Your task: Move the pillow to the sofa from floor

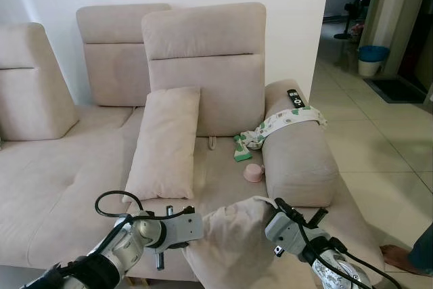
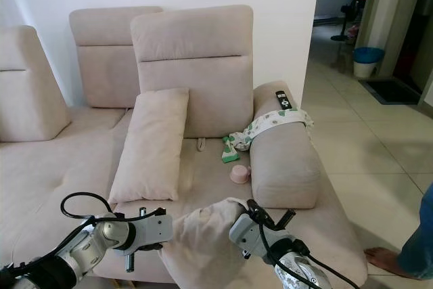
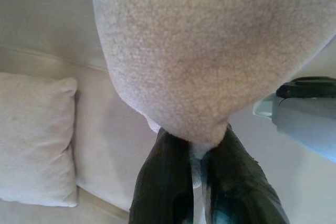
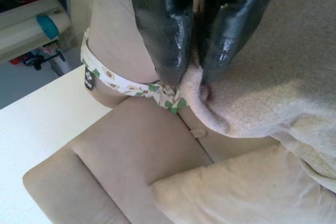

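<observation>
A beige pillow point(image 1: 233, 238) hangs between my two grippers, just above the front edge of the beige sofa point(image 1: 74, 174). The left gripper point(image 3: 194, 139) is shut on the upper left corner of the pillow point(image 3: 210, 51). On the pillow's upper right corner point(image 4: 273, 93) my right gripper point(image 4: 190, 80) is also shut, pinching a fold of fabric. In the head views the left gripper point(image 1: 197, 229) is at the pillow's left side and the right gripper point(image 1: 270, 213) at its right.
A second beige pillow point(image 1: 166, 143) leans on the backrest. The right armrest point(image 1: 298, 160) carries a patterned cloth point(image 1: 287, 120) and a black remote point(image 1: 295, 98). A pink cup point(image 1: 254, 172) and a green item point(image 1: 241, 148) lie on the seat. A person's foot point(image 1: 399, 256) stands on the tiles at right.
</observation>
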Motion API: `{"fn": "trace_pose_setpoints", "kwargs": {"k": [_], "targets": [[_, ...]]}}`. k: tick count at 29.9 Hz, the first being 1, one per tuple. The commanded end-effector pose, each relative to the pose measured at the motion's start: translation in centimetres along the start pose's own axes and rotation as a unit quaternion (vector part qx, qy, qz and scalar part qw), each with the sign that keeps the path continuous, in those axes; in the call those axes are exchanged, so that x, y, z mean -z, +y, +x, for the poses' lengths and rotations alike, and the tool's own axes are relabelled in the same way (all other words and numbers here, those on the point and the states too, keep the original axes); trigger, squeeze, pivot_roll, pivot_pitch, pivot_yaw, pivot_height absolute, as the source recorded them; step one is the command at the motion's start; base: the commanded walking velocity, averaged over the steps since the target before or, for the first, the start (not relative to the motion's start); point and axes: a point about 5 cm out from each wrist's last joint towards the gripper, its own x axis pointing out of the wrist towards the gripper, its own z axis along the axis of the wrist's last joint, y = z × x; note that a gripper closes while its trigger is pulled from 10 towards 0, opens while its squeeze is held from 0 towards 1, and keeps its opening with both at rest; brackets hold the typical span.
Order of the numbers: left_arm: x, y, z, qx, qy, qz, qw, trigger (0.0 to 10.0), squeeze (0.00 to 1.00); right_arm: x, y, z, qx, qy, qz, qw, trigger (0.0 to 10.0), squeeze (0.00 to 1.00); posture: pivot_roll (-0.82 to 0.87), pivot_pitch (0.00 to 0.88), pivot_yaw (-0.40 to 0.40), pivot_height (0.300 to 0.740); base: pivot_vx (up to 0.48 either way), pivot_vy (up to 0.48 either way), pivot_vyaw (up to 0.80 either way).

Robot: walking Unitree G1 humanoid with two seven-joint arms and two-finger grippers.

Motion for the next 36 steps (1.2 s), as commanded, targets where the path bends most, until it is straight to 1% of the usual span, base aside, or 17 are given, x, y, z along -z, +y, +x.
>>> {"fn": "trace_pose_setpoints", "kwargs": {"k": [1, 2, 5, 8, 17, 20, 23, 26, 27, 29, 35, 36], "targets": [[-0.7, 1.7, -1.1, -0.03, -0.002, 0.028, 0.999, 10.0, 0.0, -2.9, -1.2, 0.6, 0.033, -0.073, -0.002, 0.997, 10.0, 0.0, -0.16, 0.0, 0.108, 0.654, 0.0, 0.0, 0.0], [-0.7, 1.7, -1.1, -0.03, -0.002, 0.028, 0.999, 10.0, 0.0, -2.9, -1.2, 0.6, 0.033, -0.073, -0.002, 0.997, 10.0, 0.0, -0.16, 0.0, 0.108, 0.654, 0.0, 0.0, 0.0], [-1.3, 2.9, -1.6, -0.051, -0.007, 0.04, 0.998, 10.0, 0.0, -3.4, -1.8, 0.8, 0.04, -0.084, -0.003, 0.996, 10.0, 0.0, -0.16, 0.0, 0.105, 0.668, 0.0, 0.0, 0.0], [-1.5, 3.3, -1.7, -0.059, -0.01, 0.04, 0.997, 10.0, 0.0, -3.6, -2.0, 0.9, 0.043, -0.088, -0.003, 0.995, 10.0, 0.0, -0.16, 0.0, 0.103, 0.678, 0.0, 0.0, 0.0], [-1.9, 3.4, -1.5, -0.063, -0.017, 0.036, 0.997, 10.0, 0.0, -3.9, -2.2, 0.9, 0.045, -0.094, -0.001, 0.995, 10.0, 0.0, -0.16, 0.0, 0.096, 0.702, 0.0, 0.0, 0.0], [-2.2, 3.5, -1.5, -0.067, -0.027, 0.03, 0.997, 10.0, 0.0, -4.1, -2.4, 0.9, 0.046, -0.096, -0.001, 0.994, 10.0, 0.0, -0.16, 0.0, 0.093, 0.712, 0.0, 0.0, 0.0], [-3.1, 4.2, -1.7, -0.08, -0.05, 0.019, 0.995, 10.0, 0.0, -4.4, -2.9, 1.0, 0.051, -0.103, -0.001, 0.993, 10.0, 0.0, -0.16, 0.0, 0.091, 0.731, 0.0, 0.0, 0.0], [-3.2, 4.5, -1.8, -0.084, -0.054, 0.018, 0.995, 10.0, 0.0, -4.6, -3.1, 1.1, 0.052, -0.105, -0.001, 0.993, 10.0, 0.0, -0.16, 0.0, 0.091, 0.74, 0.0, 0.0, 0.0], [-3.4, 4.7, -2.0, -0.09, -0.057, 0.016, 0.994, 10.0, 0.0, -4.6, -3.2, 1.2, 0.054, -0.106, -0.002, 0.993, 10.0, 0.0, -0.16, 0.0, 0.091, 0.74, 0.0, 0.0, 0.0], [-3.4, 4.7, -2.0, -0.09, -0.057, 0.016, 0.994, 10.0, 0.0, -4.6, -3.2, 1.2, 0.054, -0.106, -0.002, 0.993, 10.0, 0.0, -0.16, 0.0, 0.091, 0.74, 0.0, 0.0, 0.0], [-4.3, 6.3, -2.9, -0.13, -0.084, -0.002, 0.988, 10.0, 0.0, -4.7, -3.5, 1.3, 0.057, -0.109, -0.002, 0.992, 10.0, 0.0, -0.16, 0.0, 0.09, 0.74, 0.0, 0.0, 0.0], [-4.3, 6.3, -2.9, -0.13, -0.084, -0.002, 0.988, 10.0, 0.0, -4.7, -3.5, 1.3, 0.057, -0.109, -0.002, 0.992, 10.0, 0.0, -0.16, 0.0, 0.09, 0.74, 0.0, 0.0, 0.0]]}}
